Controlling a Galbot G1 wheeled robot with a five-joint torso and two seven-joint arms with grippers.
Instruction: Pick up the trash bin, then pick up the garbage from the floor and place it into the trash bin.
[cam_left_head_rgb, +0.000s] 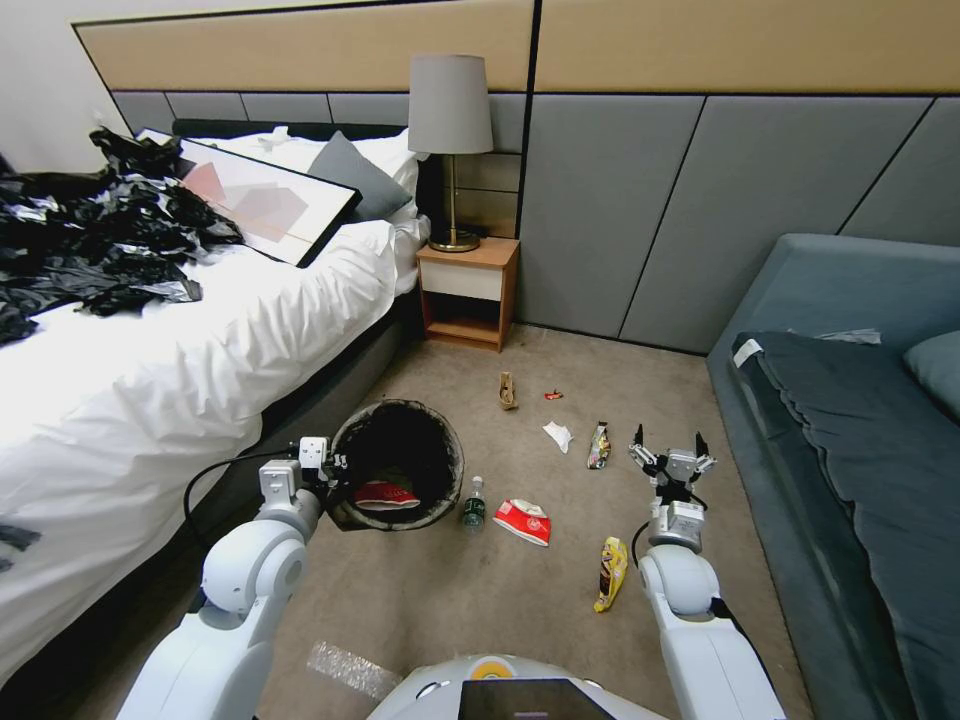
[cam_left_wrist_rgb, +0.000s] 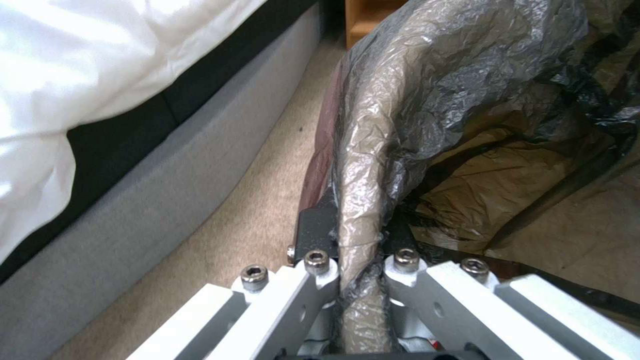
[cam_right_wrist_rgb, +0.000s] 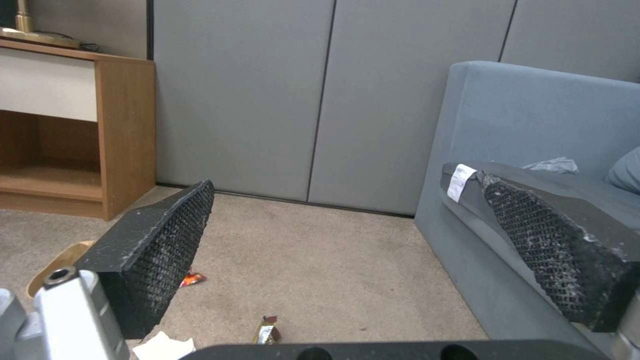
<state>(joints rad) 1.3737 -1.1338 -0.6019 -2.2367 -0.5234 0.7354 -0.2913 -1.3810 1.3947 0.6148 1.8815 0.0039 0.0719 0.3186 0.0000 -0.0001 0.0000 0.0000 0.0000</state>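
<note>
My left gripper (cam_left_head_rgb: 337, 468) is shut on the near-left rim of the trash bin (cam_left_head_rgb: 447, 442), whose black liner folds over the edge. In the left wrist view the fingers (cam_left_wrist_rgb: 313, 235) pinch the liner-covered rim (cam_left_wrist_rgb: 363, 150). A red-and-white carton (cam_left_head_rgb: 385, 495) lies inside the bin. On the carpet lie a clear bottle (cam_left_head_rgb: 473, 506), another carton (cam_left_head_rgb: 523, 522), yellow wrappers (cam_left_head_rgb: 610, 572) (cam_left_head_rgb: 598, 445), a white tissue (cam_left_head_rgb: 557, 434), a brown scrap (cam_left_head_rgb: 507, 390) and a tiny red wrapper (cam_left_head_rgb: 553, 395). My right gripper (cam_left_head_rgb: 670, 447) (cam_right_wrist_rgb: 360, 250) hangs open above the floor, right of the litter, holding nothing.
A white bed (cam_left_head_rgb: 180, 360) with a heap of black plastic bags (cam_left_head_rgb: 90, 240) runs along the left. A nightstand (cam_left_head_rgb: 468, 292) with a lamp (cam_left_head_rgb: 450, 130) stands at the back wall. A blue-grey sofa (cam_left_head_rgb: 850, 400) borders the right. A clear plastic scrap (cam_left_head_rgb: 350, 670) lies near my base.
</note>
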